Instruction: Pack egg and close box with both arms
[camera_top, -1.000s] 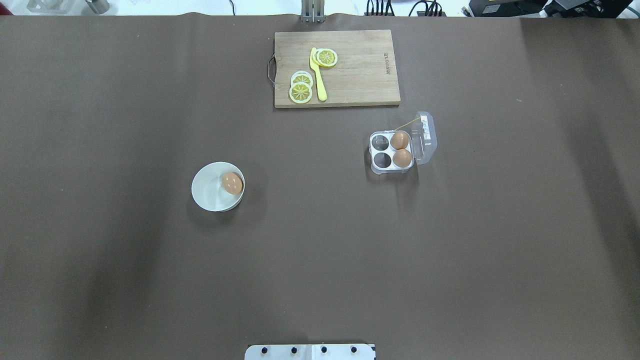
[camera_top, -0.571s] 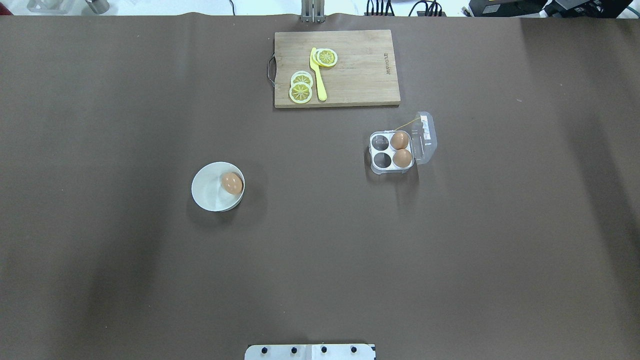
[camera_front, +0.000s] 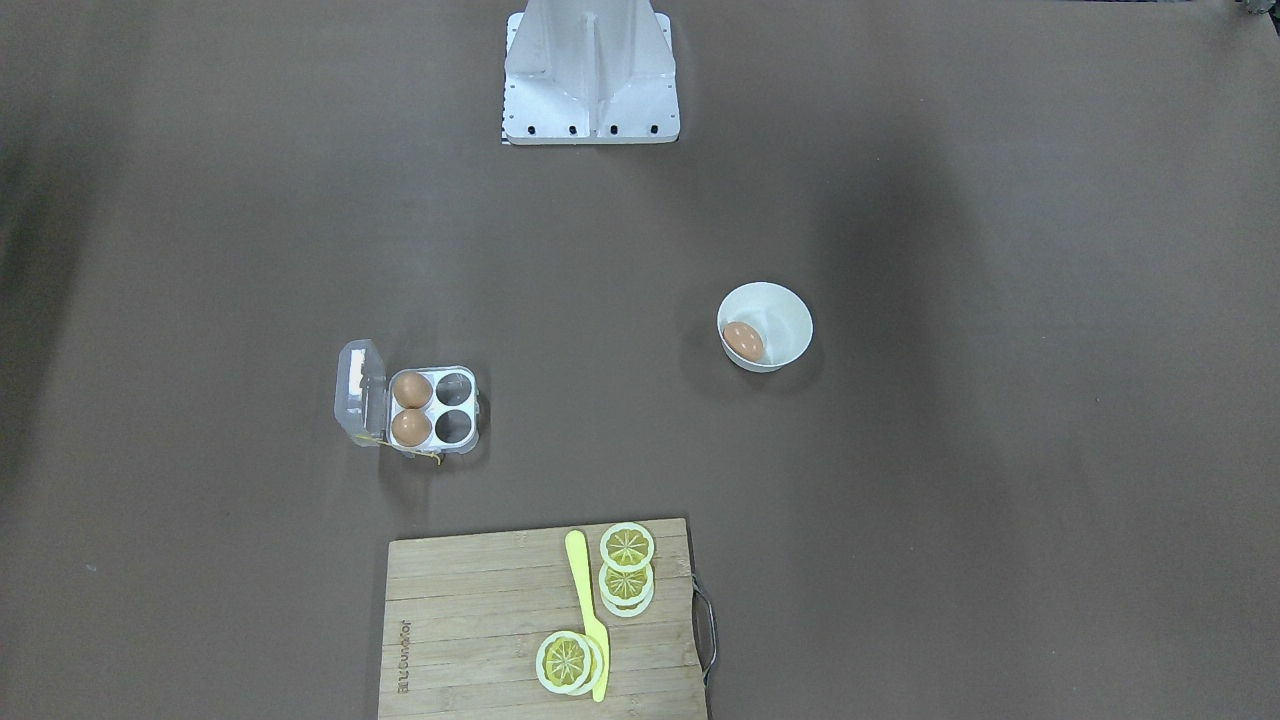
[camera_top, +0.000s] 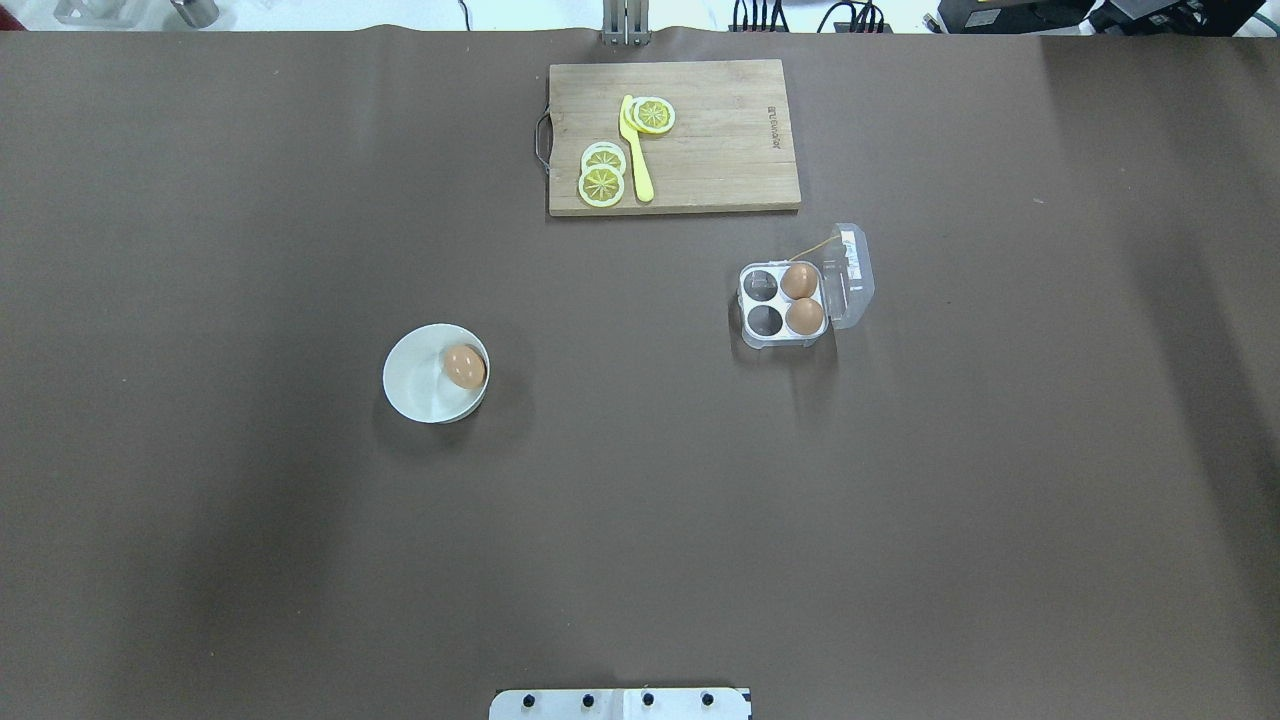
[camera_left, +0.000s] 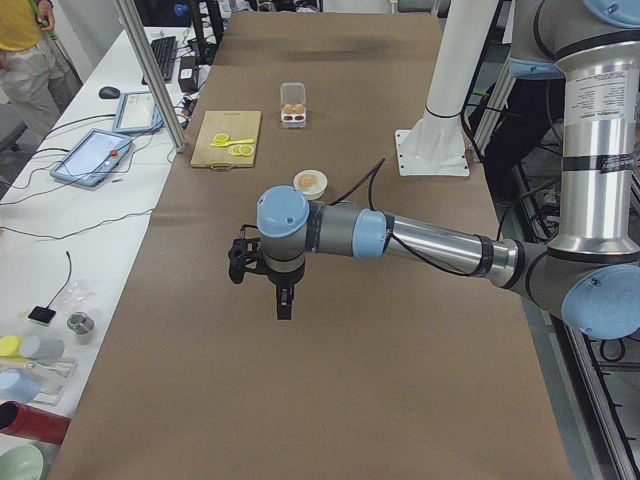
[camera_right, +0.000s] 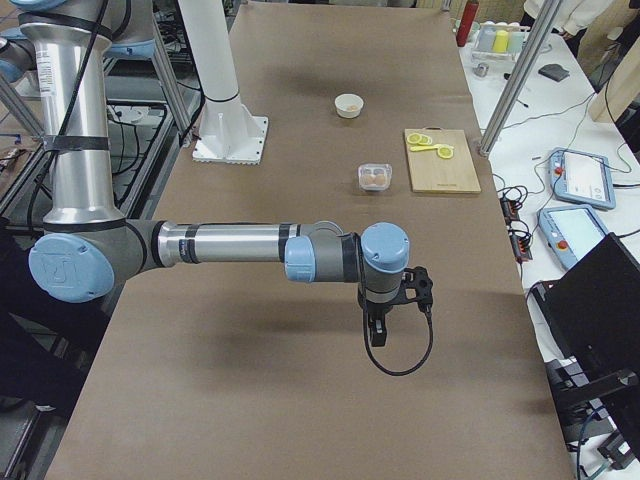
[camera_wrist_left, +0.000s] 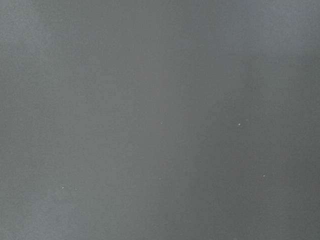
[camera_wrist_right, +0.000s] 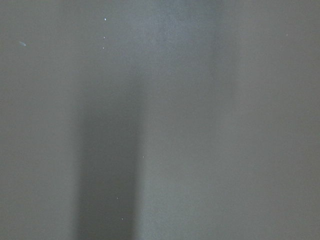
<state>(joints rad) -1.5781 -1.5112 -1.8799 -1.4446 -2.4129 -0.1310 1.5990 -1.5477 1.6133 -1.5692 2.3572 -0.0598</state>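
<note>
The egg (camera_top: 464, 366) is lying in a round white bowl (camera_top: 415, 395) on the brown counter (camera_top: 200, 550), in the half toward the counter's left end and about midway between the robot's edge and the far edge. The box (camera_top: 766, 320) is sitting well apart from it, in the half toward the right end and nearer the far edge. Its clear lid (camera_top: 850, 275) is standing open on the side facing the right end. Two more eggs (camera_top: 799, 281) (camera_top: 805, 316) are filling the two cups beside the lid, while the two cups facing the bowl are lying empty.

A wooden cutting board (camera_top: 720, 150) is resting against the middle of the far edge, carrying lemon slices (camera_top: 601, 185) and a yellow knife (camera_top: 636, 150).

The left arm (camera_left: 420, 240) is reaching out above bare counter near the left end, and the right arm (camera_right: 230, 243) is doing the same near the right end. Both arms' jaws are pointing downward, clear of everything. Whether either pair is open or closed cannot be told, as they are appearing in the side views only.
</note>
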